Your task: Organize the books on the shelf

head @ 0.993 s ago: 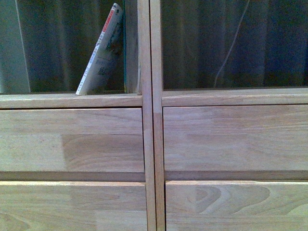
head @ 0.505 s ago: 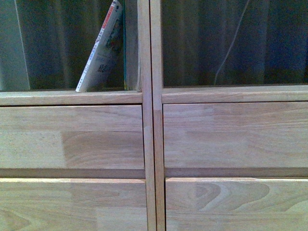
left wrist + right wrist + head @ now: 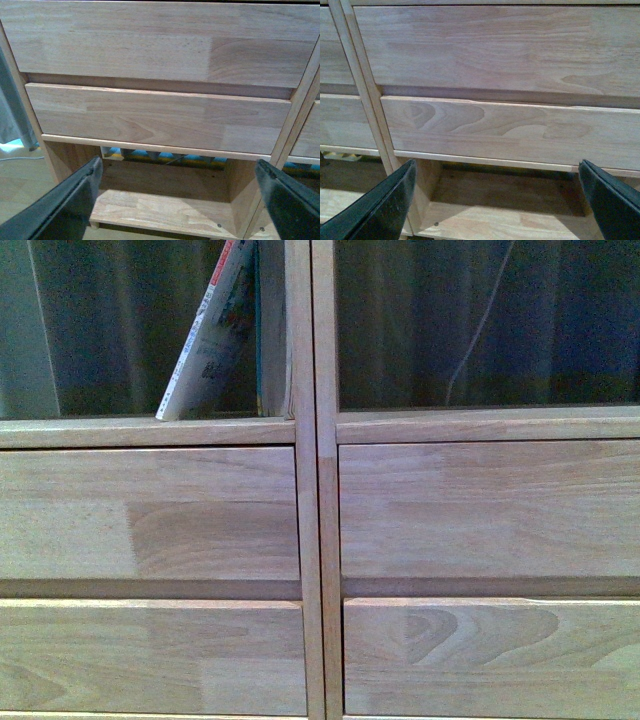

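Note:
A thin white book (image 3: 213,335) with a red top edge leans to the right in the open left compartment of the light-wood shelf (image 3: 318,500). Its foot rests on the board above the drawers. A teal-edged book (image 3: 264,330) stands upright against the centre post. Neither gripper shows in the front view. My left gripper (image 3: 178,163) is open, facing the lower left drawers and the bottom compartment (image 3: 160,207). Open too, my right gripper (image 3: 497,163) faces the right column's lower drawers (image 3: 510,132). Nothing is between either pair of fingers.
Dark curtain folds and a thin pale cable (image 3: 480,330) show through the backless upper compartments. In the left wrist view, grey cloth (image 3: 12,115) hangs beside the shelf's outer side. A blue and yellow strip (image 3: 165,157) shows through the gap under the lower drawer.
In the front view the whole shelf has slid upward in the frame. The leaning book's top is now cut off by the upper edge. The book keeps its lean.

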{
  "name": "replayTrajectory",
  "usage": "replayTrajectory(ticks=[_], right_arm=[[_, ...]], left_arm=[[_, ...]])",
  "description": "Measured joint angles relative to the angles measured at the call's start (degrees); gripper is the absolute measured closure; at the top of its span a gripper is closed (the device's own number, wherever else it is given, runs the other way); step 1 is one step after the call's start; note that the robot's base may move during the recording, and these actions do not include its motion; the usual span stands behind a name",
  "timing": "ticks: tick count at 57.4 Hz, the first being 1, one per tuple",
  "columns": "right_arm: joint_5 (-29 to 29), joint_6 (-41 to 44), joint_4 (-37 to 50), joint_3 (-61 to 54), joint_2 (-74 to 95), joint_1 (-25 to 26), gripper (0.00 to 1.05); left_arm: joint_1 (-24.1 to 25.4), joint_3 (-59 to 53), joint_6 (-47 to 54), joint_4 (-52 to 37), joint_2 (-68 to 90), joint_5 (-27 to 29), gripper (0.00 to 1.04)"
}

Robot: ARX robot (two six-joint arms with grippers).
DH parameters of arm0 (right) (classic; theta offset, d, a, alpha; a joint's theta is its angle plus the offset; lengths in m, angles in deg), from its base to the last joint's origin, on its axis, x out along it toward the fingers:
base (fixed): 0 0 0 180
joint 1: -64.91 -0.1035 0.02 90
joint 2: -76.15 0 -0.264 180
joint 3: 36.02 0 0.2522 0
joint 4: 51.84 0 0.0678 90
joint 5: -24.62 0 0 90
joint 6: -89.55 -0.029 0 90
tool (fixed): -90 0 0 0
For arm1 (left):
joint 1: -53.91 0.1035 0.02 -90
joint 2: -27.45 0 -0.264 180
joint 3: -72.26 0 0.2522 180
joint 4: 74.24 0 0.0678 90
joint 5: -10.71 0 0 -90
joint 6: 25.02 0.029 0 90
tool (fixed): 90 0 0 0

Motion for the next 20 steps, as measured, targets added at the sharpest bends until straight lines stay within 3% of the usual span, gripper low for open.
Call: replayTrajectory(ticks=[20], right_arm=[[0.0, 0.0, 0.0, 0.0, 0.0, 0.0, 0.07]], left_arm=[[0.0, 0.0, 0.0, 0.0, 0.0, 0.0, 0.07]])
